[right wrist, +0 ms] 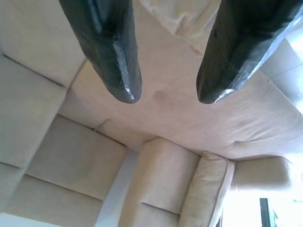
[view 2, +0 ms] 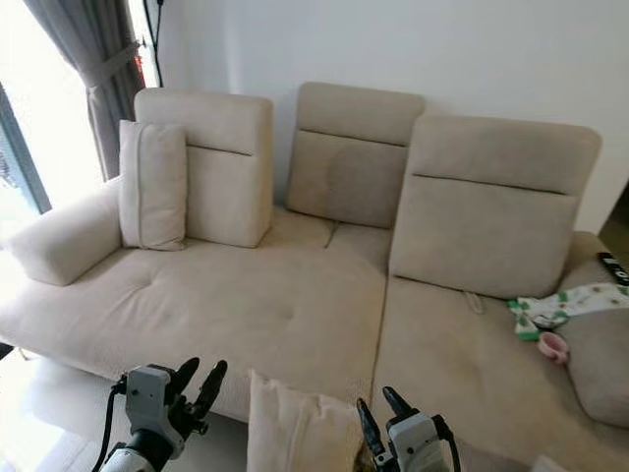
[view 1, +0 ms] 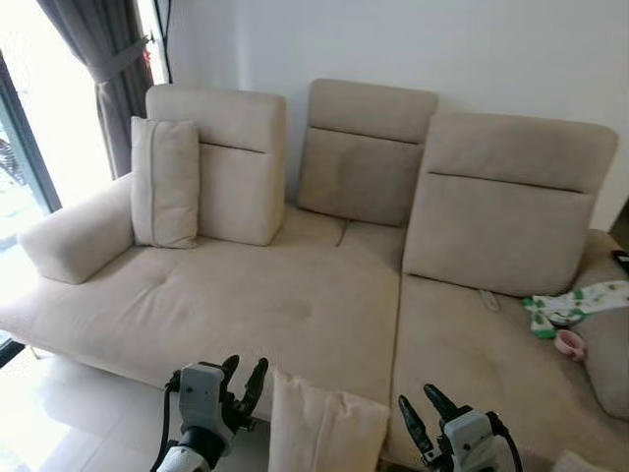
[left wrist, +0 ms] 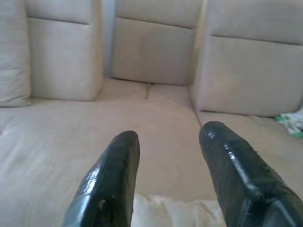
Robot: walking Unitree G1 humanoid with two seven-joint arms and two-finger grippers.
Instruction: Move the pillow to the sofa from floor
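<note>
A beige pillow (view 1: 325,429) stands upright in front of the sofa's front edge (view 1: 295,369), between my two grippers. The left gripper (view 1: 246,364) is open just left of it, fingers pointing up toward the seat; in the left wrist view the pillow's top edge (left wrist: 175,213) lies below its fingers (left wrist: 113,175). My right gripper (view 1: 417,396) is open just right of the pillow, and a pillow corner (right wrist: 184,16) shows between its fingers (right wrist: 116,56). Neither gripper has its fingers around the pillow. The pillow's lower part is cut off by the frame.
A second beige pillow (view 1: 165,182) leans against the sofa's left backrest. A green-and-white cloth (view 1: 575,303), a small pink item (view 1: 569,343) and a black remote (view 1: 621,261) lie at the seat's right end. A grey curtain (view 1: 103,59) and bright window stand left; pale tiles (view 1: 79,413) below.
</note>
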